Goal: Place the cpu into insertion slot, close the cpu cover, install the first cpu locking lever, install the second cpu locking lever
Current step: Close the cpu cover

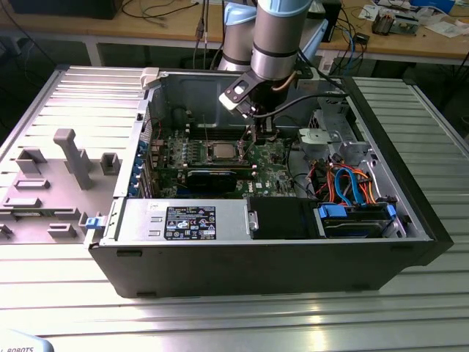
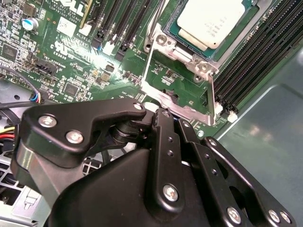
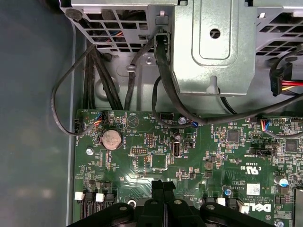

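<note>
Silver chip (image 2: 213,19) lay seated in its socket (image 2: 163,41), the cover (image 2: 189,111) standing open, while the gripper (image 3: 163,185), fingers pressed together on nothing, sat near the cover's edge, seemingly as a blunt pusher

Lab: cable-strewn workbenches (image 1: 429,44), robot arm (image 1: 275,37)

We count 1 dull-silver square cpu (image 2: 215,19), sat in 1 silver-rimmed square insertion slot (image 2: 184,53), plus 1 thin silvery window-frame cpu cover (image 2: 189,109) at the slot's edge. There's 1 green circuit board (image 1: 278,158) in 1 open black computer case (image 1: 256,271), w/ 1 grey metal box (image 1: 139,220) along the case's near edge. Near the board's corner: 1 round silver coin battery (image 3: 111,139), 2 small white plugs (image 3: 79,196). Also 1 grey robot arm (image 1: 275,37) and 1 black gripper (image 3: 163,184) w/ 2 fingers (image 3: 157,189).
</note>
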Available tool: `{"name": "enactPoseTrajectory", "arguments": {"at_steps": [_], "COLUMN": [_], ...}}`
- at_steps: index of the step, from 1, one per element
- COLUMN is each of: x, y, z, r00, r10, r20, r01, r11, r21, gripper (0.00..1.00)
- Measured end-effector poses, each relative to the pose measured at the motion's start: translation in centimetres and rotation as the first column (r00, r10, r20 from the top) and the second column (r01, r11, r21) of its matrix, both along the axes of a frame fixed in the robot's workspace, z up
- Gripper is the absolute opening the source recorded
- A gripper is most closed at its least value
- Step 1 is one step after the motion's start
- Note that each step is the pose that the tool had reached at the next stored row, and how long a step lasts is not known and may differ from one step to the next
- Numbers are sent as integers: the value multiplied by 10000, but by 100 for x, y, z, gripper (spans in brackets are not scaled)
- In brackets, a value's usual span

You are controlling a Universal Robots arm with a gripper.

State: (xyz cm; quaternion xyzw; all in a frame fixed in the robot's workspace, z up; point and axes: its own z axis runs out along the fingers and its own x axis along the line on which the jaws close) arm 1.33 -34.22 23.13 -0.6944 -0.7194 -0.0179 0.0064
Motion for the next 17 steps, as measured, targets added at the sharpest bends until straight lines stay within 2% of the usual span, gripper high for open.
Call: {"name": "enactPoseTrajectory", "arguments": {"at_steps": [17], "x": [-15], "y": [0], "z": [-15], "r00": [10000], "r10": [0], "r20": [-11], "r01": [0], "r11": [10000], "r21": [7], "gripper": [11]}}
